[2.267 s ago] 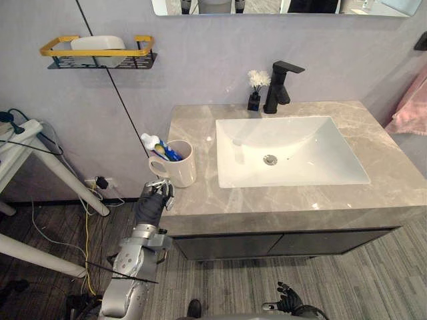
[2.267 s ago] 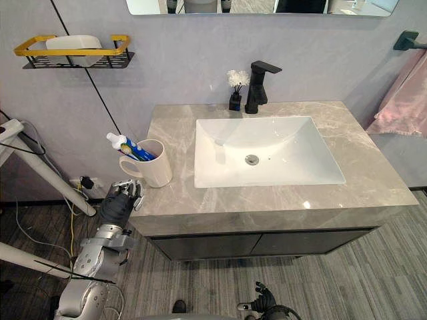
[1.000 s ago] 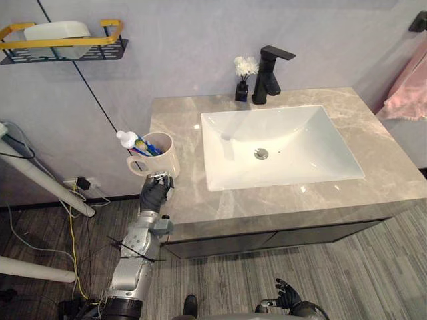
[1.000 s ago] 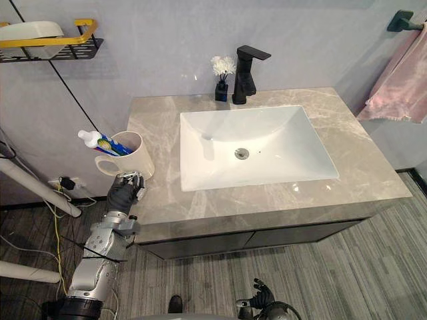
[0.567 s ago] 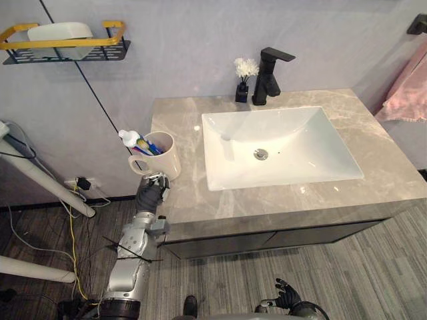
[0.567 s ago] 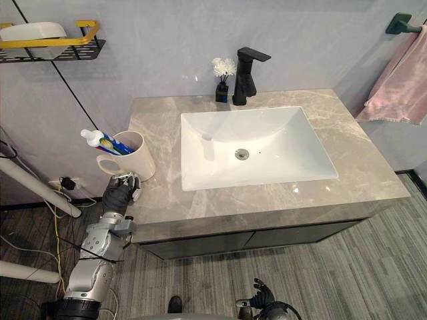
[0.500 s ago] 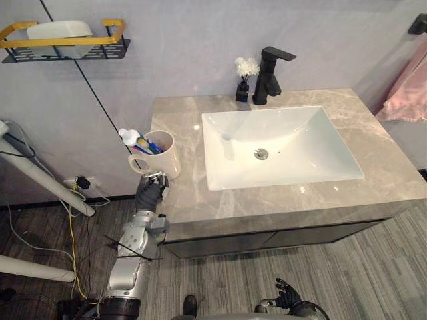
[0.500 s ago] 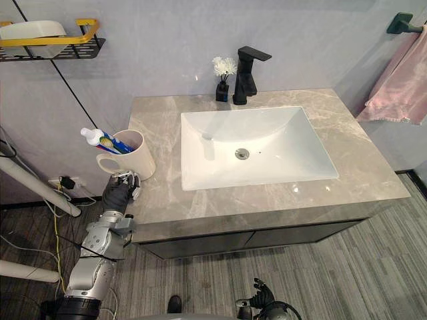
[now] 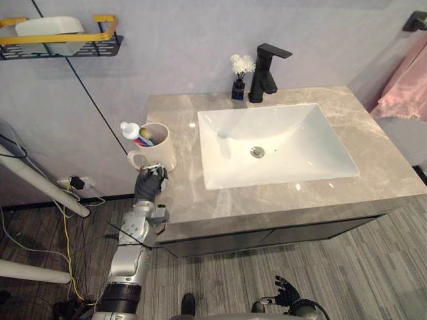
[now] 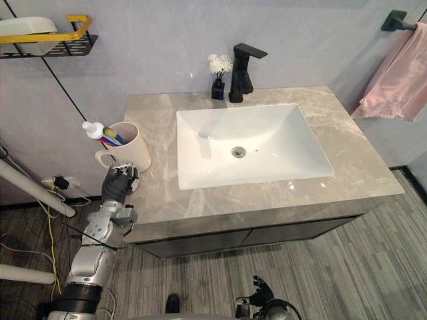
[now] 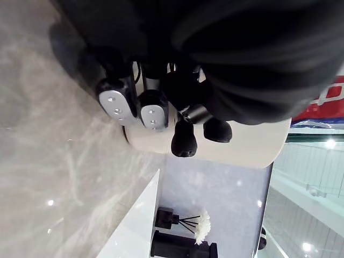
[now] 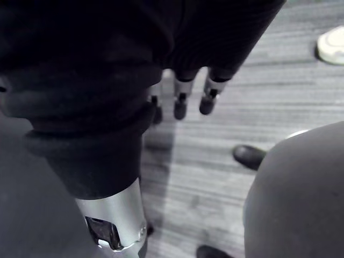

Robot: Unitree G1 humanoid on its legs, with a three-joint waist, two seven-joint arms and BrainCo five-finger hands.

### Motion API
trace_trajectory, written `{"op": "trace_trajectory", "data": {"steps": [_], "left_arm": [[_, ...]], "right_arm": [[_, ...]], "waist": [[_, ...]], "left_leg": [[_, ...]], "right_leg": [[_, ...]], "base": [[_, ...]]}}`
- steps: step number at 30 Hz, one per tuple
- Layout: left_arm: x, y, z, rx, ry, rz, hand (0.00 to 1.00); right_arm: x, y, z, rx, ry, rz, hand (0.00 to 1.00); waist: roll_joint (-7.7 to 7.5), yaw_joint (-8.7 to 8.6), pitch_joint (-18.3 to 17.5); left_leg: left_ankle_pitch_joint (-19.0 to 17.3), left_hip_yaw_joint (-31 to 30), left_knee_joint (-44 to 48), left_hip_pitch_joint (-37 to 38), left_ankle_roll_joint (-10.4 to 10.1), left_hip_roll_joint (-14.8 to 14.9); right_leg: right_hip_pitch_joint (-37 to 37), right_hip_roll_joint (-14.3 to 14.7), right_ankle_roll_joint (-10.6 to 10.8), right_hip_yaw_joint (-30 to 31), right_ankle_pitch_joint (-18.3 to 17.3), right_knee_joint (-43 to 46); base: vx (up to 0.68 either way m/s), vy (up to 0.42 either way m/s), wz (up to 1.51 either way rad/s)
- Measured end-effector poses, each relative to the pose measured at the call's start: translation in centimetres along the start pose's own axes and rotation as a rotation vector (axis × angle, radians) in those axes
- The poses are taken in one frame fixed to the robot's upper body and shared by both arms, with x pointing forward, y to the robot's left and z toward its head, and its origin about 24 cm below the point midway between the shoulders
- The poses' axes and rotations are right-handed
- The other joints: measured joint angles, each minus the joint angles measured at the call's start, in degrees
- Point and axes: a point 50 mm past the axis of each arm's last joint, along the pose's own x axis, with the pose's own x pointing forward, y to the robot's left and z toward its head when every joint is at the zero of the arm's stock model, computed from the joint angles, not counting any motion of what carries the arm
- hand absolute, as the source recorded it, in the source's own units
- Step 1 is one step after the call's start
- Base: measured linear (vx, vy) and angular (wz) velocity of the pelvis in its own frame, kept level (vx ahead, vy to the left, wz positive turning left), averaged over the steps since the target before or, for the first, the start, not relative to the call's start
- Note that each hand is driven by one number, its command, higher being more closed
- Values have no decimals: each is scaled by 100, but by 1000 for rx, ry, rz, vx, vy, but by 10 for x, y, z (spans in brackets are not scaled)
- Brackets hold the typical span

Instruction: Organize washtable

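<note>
From the head views, the bench [image 9: 180, 203] is nearly bare around the white sink [image 9: 280, 143]. The mug [image 9: 160, 152] stands at the bench's far left edge. In it are a white-capped tube [image 9: 129, 130] leaning out over the rim and some brushes [image 9: 145, 138]. A tap [image 9: 263, 67] and a small diffuser [image 9: 239, 72] sit behind the sink. On the wall to the left, a shelf [image 9: 100, 41] holds a white dish [image 9: 47, 25], and a pink towel [image 9: 403, 93] hangs at the right. The left hand [image 9: 150, 181] is raised to the bench edge just below the mug, close by its handle. The right hand [image 9: 287, 297] hangs low, well apart from the bench.

In the left wrist view, the fingers [image 11: 153, 110] are curled in narrow, with their tips right against the mug's lower wall, and nothing is closed inside them. The mug rests on the bench.

In the right wrist view, the right hand's fingers [image 12: 208, 98] hang straight and loose over the floor, holding nothing.

The step in hand looks like a push of the mug back along the bench. The next move probably calls for the hand to draw away to the left without grasping, leaving the mug upright so the tube does not tip out.
</note>
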Motion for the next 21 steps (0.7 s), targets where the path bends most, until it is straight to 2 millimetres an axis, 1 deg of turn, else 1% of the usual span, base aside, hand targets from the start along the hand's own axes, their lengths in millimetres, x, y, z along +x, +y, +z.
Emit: {"op": "trace_trajectory", "data": {"steps": [7, 14, 21], "left_arm": [[10, 8, 2, 58, -3, 28, 100], [10, 17, 5, 65, -15, 68, 100], [6, 28, 6, 68, -17, 127, 100]], "right_arm": [[0, 0, 1, 0, -4, 0, 0], [0, 0, 2, 0, -11, 14, 0], [0, 0, 2, 1, -12, 13, 0]], "waist": [[0, -10, 8], [7, -8, 43], [7, 0, 44]], "left_leg": [[-4, 38, 0, 10, 1, 4], [-6, 43, 1, 13, 0, 6], [-11, 38, 2, 31, 2, 5]], "right_leg": [[-7, 0, 0, 25, 1, 0], [-3, 2, -1, 25, 0, 0], [20, 1, -1, 21, 0, 1]], "base": [[0, 0, 0], [0, 0, 0], [0, 0, 0]]}}
